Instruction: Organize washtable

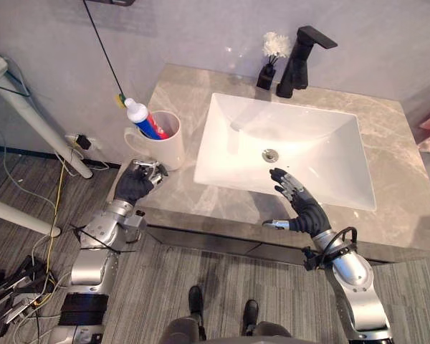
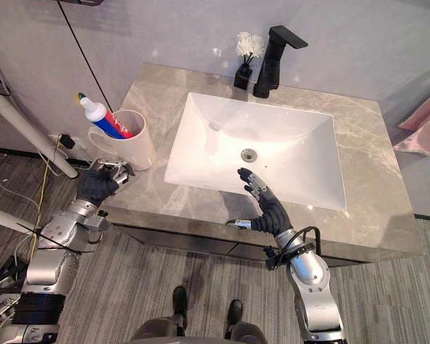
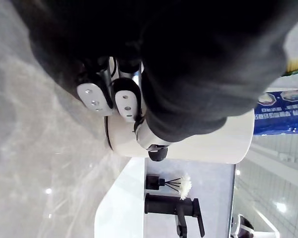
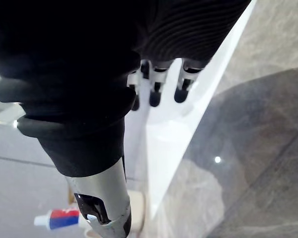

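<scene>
Left hand (image 1: 135, 185) sits with fingers curled on nothing at the front left corner of the counter (image 1: 401, 158), just beside the one white cup (image 1: 165, 147), which holds one toothpaste tube (image 1: 140, 119). Right hand (image 1: 301, 204) hovers straight-fingered and empty over the front rim of the sink (image 1: 229, 143). One black tap (image 1: 299, 64) and one flower vase (image 1: 269, 68) stand at the back edge. Bare stone lies right of the sink.

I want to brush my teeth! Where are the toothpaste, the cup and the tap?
toothpaste (image 1: 135, 110), left eye view, on its white cap.
cup (image 1: 170, 150), left eye view, on its side wall.
tap (image 1: 296, 69), left eye view, on its black upright body.
</scene>
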Motion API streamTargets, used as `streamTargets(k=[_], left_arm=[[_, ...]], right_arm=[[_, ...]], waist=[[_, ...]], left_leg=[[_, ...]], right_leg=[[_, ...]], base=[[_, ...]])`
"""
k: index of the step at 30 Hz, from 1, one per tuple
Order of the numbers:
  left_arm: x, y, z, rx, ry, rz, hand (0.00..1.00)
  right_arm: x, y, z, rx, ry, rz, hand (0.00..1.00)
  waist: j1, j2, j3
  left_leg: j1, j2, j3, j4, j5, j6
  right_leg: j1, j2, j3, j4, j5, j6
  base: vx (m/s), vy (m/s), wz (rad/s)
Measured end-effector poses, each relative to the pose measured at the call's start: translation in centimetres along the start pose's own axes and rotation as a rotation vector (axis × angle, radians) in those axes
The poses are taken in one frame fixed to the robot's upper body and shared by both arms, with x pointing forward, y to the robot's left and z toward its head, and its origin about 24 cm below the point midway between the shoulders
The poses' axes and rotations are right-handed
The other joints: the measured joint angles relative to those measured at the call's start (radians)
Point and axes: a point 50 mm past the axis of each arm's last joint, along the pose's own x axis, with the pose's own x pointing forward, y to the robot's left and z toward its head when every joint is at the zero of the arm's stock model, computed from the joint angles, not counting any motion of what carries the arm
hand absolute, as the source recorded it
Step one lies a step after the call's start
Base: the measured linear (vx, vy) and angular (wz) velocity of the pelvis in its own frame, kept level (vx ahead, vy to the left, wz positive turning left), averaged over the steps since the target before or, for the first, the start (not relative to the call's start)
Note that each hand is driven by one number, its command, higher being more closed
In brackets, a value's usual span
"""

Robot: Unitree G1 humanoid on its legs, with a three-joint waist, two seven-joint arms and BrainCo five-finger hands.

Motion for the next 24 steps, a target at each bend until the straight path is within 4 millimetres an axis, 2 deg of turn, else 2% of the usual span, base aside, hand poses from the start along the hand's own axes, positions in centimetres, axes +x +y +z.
streamTargets(k=[14,24], left_arm=[[2.6,2.0,1.6,0.063,-0.023,0.040,1.00],[4.5,2.7,3.5,0.117,-0.062,0.068,1.00]], right_arm=[[-0.1,-0.6,0.1,-0.008,0.001,-0.009,0.00],[0.0,-0.9,0.4,-0.016,-0.016,-0.030,0.00]], waist=[[-0.001,-0.001,0.014],[-0.001,-0.004,0.041]], left_leg=[[-0.018,0.003,0.011,0.005,0.005,0.006],[-0.047,0.001,0.016,0.001,0.006,0.009]], right_leg=[[-0.017,0.000,-0.003,-0.013,0.026,-0.007],[-0.045,0.000,-0.005,-0.016,0.030,-0.007]], base=[[0.02,0.008,-0.02],[0.00,0.004,-0.01]])
